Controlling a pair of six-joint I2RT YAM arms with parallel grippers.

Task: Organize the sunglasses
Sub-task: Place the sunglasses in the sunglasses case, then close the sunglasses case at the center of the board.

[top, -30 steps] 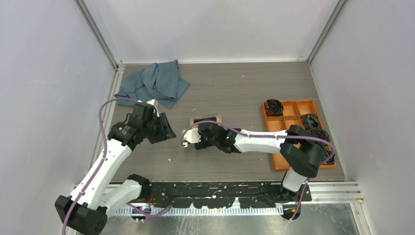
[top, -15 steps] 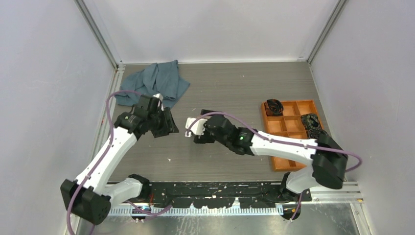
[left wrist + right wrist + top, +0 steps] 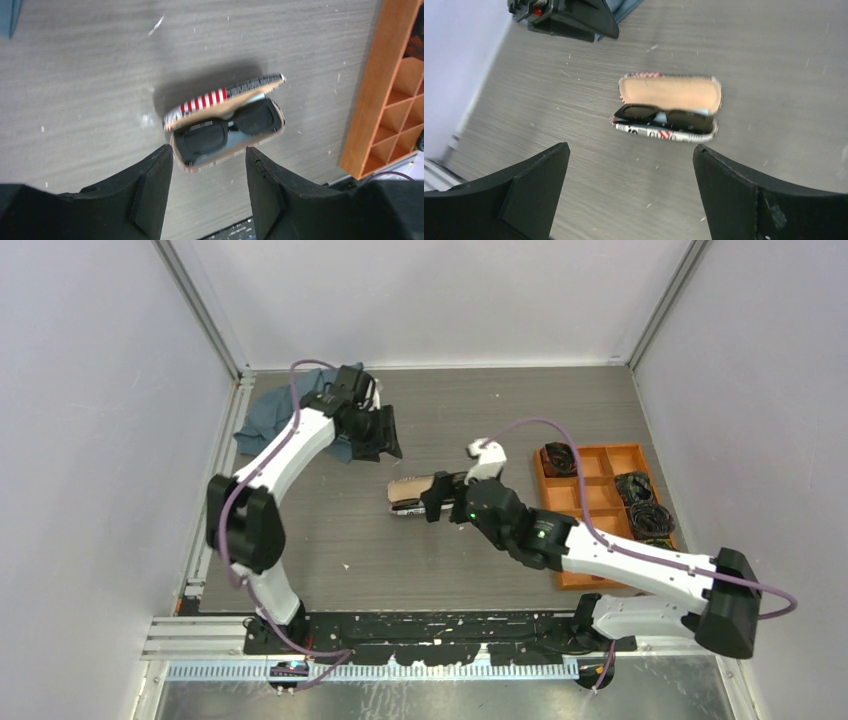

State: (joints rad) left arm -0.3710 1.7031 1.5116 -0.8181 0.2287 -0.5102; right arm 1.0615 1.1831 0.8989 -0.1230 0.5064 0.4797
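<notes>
The sunglasses [image 3: 227, 129], with a glossy black frame and dark lenses, lie folded inside the open patterned case [image 3: 235, 150] at the table's middle. The case's lid [image 3: 225, 94] stands up, showing its tan lining [image 3: 669, 90]. The sunglasses [image 3: 664, 117] and case [image 3: 659, 134] also show in the right wrist view, and the case [image 3: 410, 490] shows from above. My left gripper [image 3: 383, 435] is open and empty, behind and left of the case; its jaws frame the case in the left wrist view [image 3: 208, 167]. My right gripper [image 3: 437, 498] is open and empty beside the case's right end, also seen in its wrist view [image 3: 630, 155].
An orange divided tray [image 3: 600, 450] stands at the right with black coiled bundles [image 3: 558, 458] in some compartments; its edge shows in the left wrist view [image 3: 380, 100]. A blue-grey cloth [image 3: 285, 415] lies at the back left, partly under my left arm.
My left arm swung to the back, near the cloth. My right gripper lifted off the case and stayed near its right end. The case now lies uncovered and open.
</notes>
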